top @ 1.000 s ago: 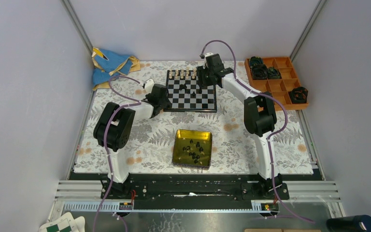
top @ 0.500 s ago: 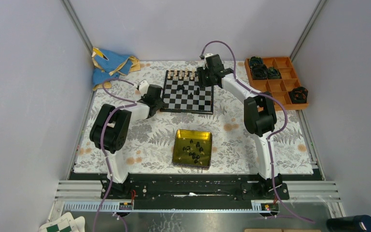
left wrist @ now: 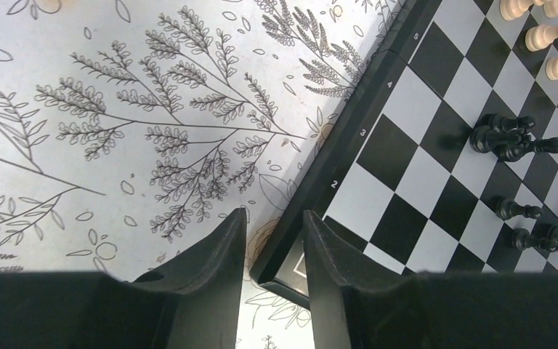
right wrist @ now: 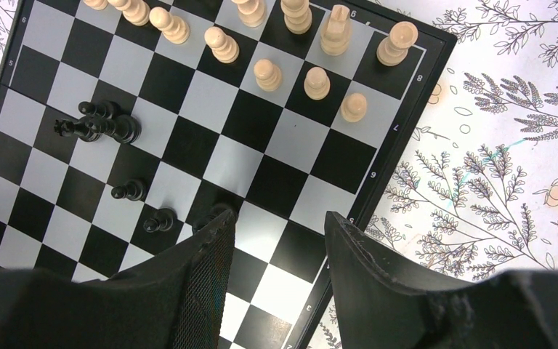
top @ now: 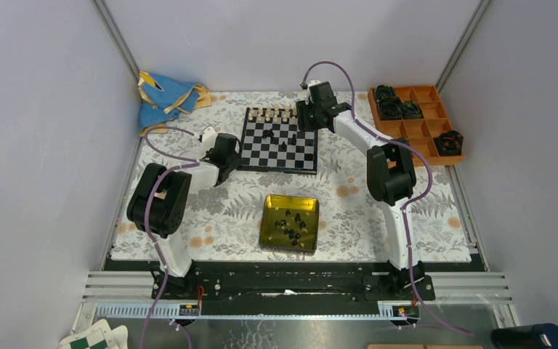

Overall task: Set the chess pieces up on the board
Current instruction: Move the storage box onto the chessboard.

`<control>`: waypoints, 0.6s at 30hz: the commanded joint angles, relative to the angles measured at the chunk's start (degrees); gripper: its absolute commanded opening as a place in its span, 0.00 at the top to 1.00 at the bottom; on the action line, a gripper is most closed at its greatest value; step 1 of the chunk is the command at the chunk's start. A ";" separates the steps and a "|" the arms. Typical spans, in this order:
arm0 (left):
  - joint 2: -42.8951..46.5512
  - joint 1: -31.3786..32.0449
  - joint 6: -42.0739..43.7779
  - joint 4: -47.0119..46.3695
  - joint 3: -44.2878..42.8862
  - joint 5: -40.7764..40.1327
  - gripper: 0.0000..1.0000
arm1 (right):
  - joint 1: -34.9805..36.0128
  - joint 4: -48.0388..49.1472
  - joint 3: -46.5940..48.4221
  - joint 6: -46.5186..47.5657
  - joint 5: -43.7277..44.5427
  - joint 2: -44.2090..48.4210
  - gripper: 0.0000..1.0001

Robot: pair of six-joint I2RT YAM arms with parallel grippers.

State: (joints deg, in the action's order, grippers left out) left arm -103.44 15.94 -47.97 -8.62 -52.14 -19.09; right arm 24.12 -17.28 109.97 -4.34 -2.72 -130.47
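Left of centre, left claw (left wrist: 275,212): nearly closed, pinching the board (left wrist: 409,103) by its left frame.
Right claw (right wrist: 282,215): gaping, empty, above the board's far right.
Black pieces (right wrist: 100,128): few mid-board, one lying; others in yellow tin (top: 264,222), near.
Cream pieces (right wrist: 265,73): far edge of the board.

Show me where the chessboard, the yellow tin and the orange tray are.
chessboard (top: 261,156): top external view, a bare square near its front left corner.
yellow tin (top: 264,224): top external view, its left wall.
orange tray (top: 430,95): top external view, an empty far compartment.
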 commanded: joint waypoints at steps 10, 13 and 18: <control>5.39 -1.16 0.33 -6.38 3.44 -1.10 0.50 | 0.75 2.01 -0.22 0.69 -0.84 1.37 0.45; 6.20 -1.76 0.38 -5.48 3.80 -3.44 0.49 | 0.72 2.15 -0.53 0.68 -0.88 1.58 0.45; 5.40 -3.59 -1.45 -2.98 3.47 -4.81 0.55 | 0.72 2.41 -1.14 0.86 -0.88 2.13 0.45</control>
State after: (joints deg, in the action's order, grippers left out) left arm -98.54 14.04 -48.05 -11.14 -48.80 -20.58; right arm 24.12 -16.86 109.27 -4.32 -2.72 -130.47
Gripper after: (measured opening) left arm 0.478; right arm 0.551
